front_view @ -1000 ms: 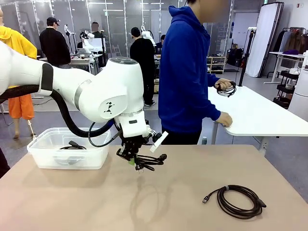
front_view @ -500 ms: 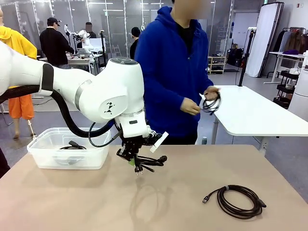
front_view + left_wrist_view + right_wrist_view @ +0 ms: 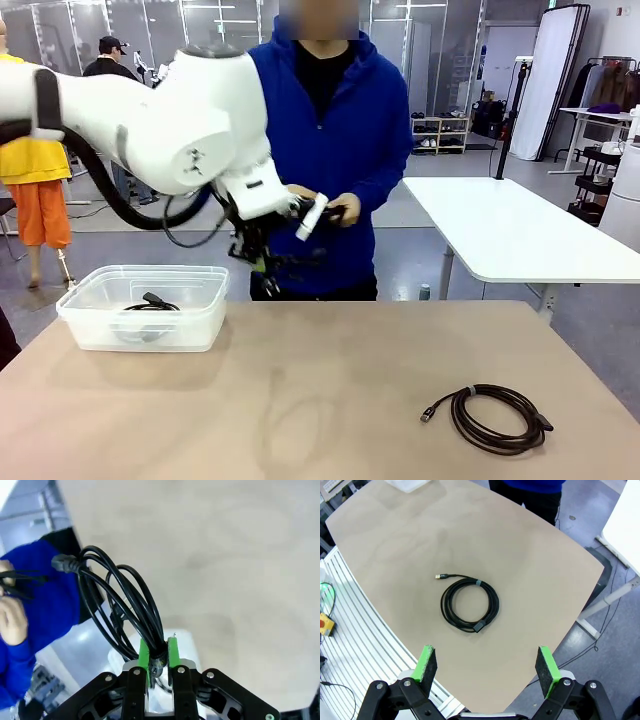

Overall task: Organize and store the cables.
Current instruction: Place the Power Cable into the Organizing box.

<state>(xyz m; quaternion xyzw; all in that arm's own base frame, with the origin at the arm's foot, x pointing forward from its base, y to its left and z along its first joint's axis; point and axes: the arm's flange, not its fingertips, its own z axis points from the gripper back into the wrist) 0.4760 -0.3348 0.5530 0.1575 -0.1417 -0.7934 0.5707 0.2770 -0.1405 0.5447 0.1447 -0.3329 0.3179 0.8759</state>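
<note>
Left hand (image 3: 158, 647): closed, its green pads pinch a black power-cord coil (image 3: 117, 597) at one side of the loops. The rest of the coil, plug included, hangs free.
Left hand's place: a second ago it hung low over the middle of the bench (image 3: 330, 400). Now it is lifted well clear and has swung toward the clear plastic bin (image 3: 140, 272), though it is not yet over it.
Bin's contents: one black cable (image 3: 150, 301) already lies inside.
Right hand (image 3: 487, 662): jaws wide apart and empty, high above the bench.
Below it: a dark-brown cable coil (image 3: 469, 603) with a small connector lies flat and untouched on the bench's right part.
Person: has turned from the white side table (image 3: 520, 230) to face the bench. The person's hands (image 3: 335, 208) hold another thin black cord (image 3: 20, 577), close beside the left arm.
Meaning: the carry to the bin looks under way. The drop-off comes next, then the brown coil and probably the person's cord remain.
</note>
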